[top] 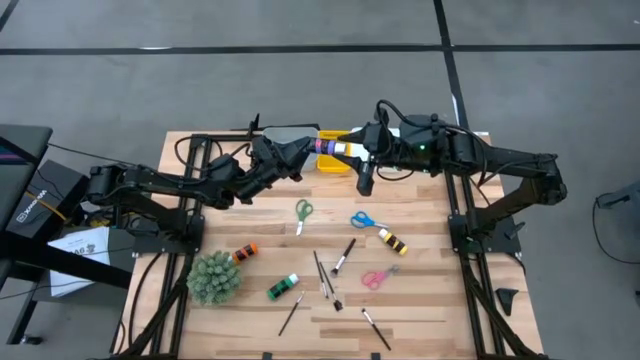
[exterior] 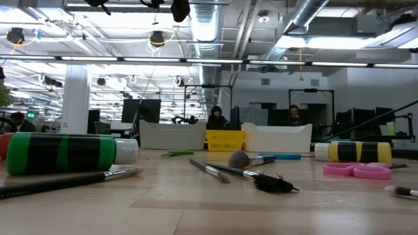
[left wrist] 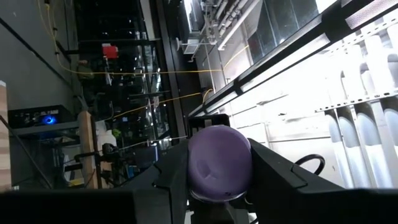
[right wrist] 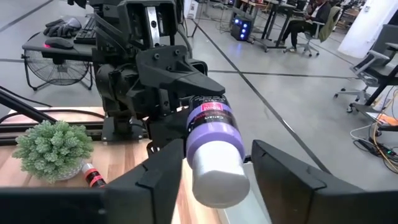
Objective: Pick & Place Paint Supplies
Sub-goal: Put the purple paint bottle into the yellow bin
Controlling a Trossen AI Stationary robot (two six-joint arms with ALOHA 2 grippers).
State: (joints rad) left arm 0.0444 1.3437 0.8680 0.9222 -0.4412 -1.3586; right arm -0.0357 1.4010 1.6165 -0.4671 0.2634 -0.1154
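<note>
A purple paint bottle [top: 328,146] with a white cap [right wrist: 217,177] hangs level in the air between my two grippers, above the yellow tray [top: 335,164] at the table's far side. My left gripper [top: 300,152] is shut on the bottle [left wrist: 219,163]. My right gripper [top: 350,150] is open, with a finger on either side of the cap [right wrist: 217,152]. Green scissors [top: 303,212], blue scissors [top: 365,220], pink scissors [top: 376,277], a yellow bottle [top: 392,241], a green bottle [top: 283,288], an orange bottle [top: 245,252] and several brushes [top: 343,257] lie flat on the table. My left gripper pinches the purple bottle's base end [right wrist: 202,102] between its two fingers [right wrist: 177,68]. It comes in level from the table's left, with the fingers along the bottle. The bottle is lifted clear and lies level, its cap pointing to the right. My right gripper's fingers [right wrist: 163,177] flank the white cap; whether they touch it I cannot tell.
A spiky green plant ball [top: 214,277] stands near the table's left near corner. A grey tray [top: 290,134] and a white tray [top: 400,133] flank the yellow one along the far edge. People sit at desks beyond the table [exterior: 215,117].
</note>
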